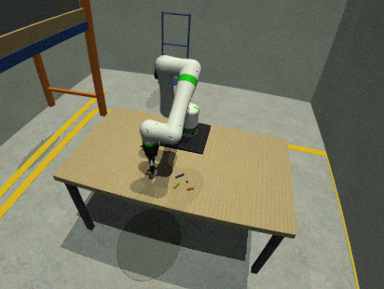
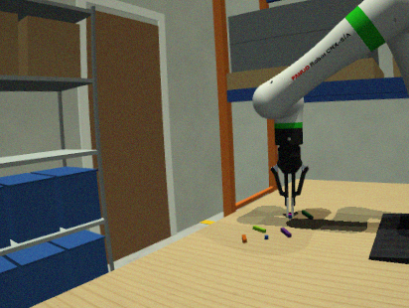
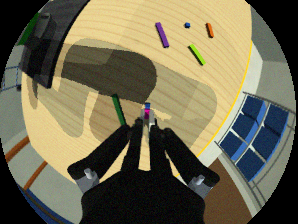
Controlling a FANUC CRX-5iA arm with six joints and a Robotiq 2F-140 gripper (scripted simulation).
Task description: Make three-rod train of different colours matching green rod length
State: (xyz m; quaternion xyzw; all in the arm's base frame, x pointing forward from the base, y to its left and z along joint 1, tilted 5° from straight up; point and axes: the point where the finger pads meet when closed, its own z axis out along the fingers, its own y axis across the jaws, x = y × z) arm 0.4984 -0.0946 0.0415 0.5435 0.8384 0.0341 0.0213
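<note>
Your gripper [image 3: 148, 121] has its jaws pinched narrow on the small magenta rod [image 3: 147, 107], held at the fingertips just above the table [image 1: 242, 172]. In the wrist view the green rod [image 3: 119, 110] lies flat just beside the fingertips at about ten o'clock. Farther off at one o'clock you have the purple rod [image 3: 162, 35], lime rod [image 3: 196, 55], blue rod [image 3: 186, 26] and orange rod [image 3: 209, 30], all apart from one another.

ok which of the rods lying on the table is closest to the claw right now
The small blue rod at the fingertips. It lies just beside the claw, while the purple, lime, orange and other blue rods lie together farther off.
</note>
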